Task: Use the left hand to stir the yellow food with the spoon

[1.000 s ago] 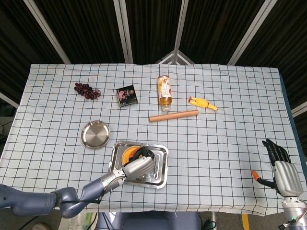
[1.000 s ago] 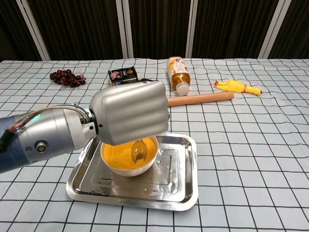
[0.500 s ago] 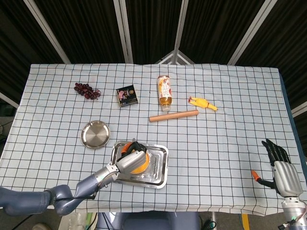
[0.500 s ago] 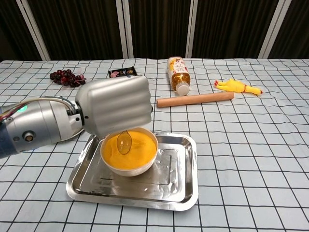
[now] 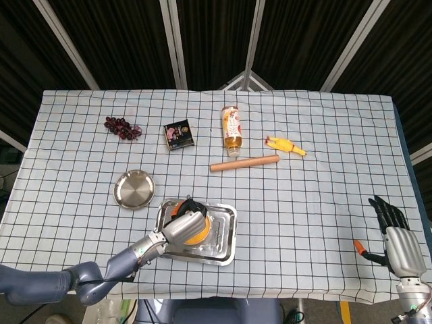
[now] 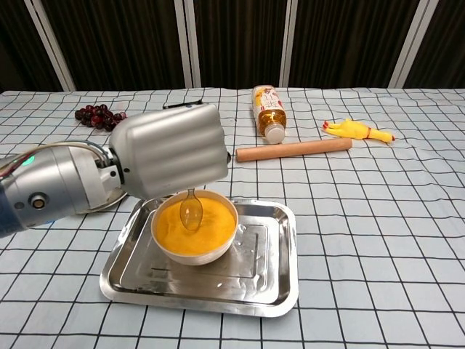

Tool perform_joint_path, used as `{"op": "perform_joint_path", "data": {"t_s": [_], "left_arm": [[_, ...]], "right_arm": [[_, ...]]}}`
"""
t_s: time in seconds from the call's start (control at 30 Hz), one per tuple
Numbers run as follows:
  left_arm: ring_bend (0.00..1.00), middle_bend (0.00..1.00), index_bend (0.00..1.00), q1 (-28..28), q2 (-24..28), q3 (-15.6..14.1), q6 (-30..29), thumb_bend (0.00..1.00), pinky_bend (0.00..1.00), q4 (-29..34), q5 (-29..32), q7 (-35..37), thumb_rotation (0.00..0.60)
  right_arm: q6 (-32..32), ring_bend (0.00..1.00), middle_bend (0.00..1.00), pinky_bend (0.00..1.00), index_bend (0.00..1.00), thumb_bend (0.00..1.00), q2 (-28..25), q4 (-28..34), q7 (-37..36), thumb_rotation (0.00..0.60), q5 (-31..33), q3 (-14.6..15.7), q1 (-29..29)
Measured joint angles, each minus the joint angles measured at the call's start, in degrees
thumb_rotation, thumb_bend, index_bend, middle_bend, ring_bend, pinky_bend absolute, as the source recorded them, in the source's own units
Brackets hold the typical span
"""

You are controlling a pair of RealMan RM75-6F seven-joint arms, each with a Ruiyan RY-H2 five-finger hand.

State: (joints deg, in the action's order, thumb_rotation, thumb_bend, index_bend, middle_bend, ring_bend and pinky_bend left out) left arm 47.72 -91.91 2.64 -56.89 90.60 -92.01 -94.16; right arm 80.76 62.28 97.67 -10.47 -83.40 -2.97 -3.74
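Note:
A white bowl point(image 6: 195, 251) of yellow food point(image 6: 203, 230) stands in the left part of a steel tray point(image 6: 269, 287). My left hand point(image 6: 168, 150) hovers over the bowl's back left, fingers closed round a see-through spoon point(image 6: 192, 209) whose bowl dips to the food's surface near the left rim. In the head view the left hand point(image 5: 180, 227) covers most of the bowl and food point(image 5: 196, 235) in the tray point(image 5: 226, 237). My right hand point(image 5: 393, 236) is at the table's near right edge, fingers spread, holding nothing.
A round steel plate point(image 5: 133, 190) lies left of the tray. Further back are grapes point(image 5: 122, 127), a small dark box point(image 5: 178, 134), a lying bottle point(image 5: 231, 129), a wooden rolling pin point(image 5: 244, 163) and a yellow rubber chicken point(image 5: 286, 145).
My left hand has swept the spoon from the food's middle to its left side, then edged slightly back. The right hand has stayed still.

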Motion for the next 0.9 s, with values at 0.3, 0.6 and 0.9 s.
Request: {"op": "perform_joint_path", "data": {"t_s": [0.3,0.6,0.9], "left_arm": [[1.0,1.0,0.79,0.51,-0.64,0.88,0.01,0.55,1.0,1.43,-0.98,-0.24,0.6],[1.0,1.0,0.79,0.46,-2.08,1.13,1.44,0.55,1.0,0.09,0.86,-2.26,0.6],[1.0,1.0,0.79,0.59,-3.09,1.08,2.37,0.55,1.0,-1.13,2.23,-3.75,0.6]], "right_arm": [[-0.06,0.0,0.0,0.0,0.0,0.34,-0.06,-0.02,-0.17,0.6,0.04,0.0,0.0],[-0.01,0.0,0.0,0.0,0.0,0.34,-0.08,0.04,-0.26,0.6,0.04,0.01,0.05],[0.01,0.0,0.0,0.0,0.0,0.34,-0.1,0.01,-0.34,0.6,-0.08,0.02,0.03]]}}
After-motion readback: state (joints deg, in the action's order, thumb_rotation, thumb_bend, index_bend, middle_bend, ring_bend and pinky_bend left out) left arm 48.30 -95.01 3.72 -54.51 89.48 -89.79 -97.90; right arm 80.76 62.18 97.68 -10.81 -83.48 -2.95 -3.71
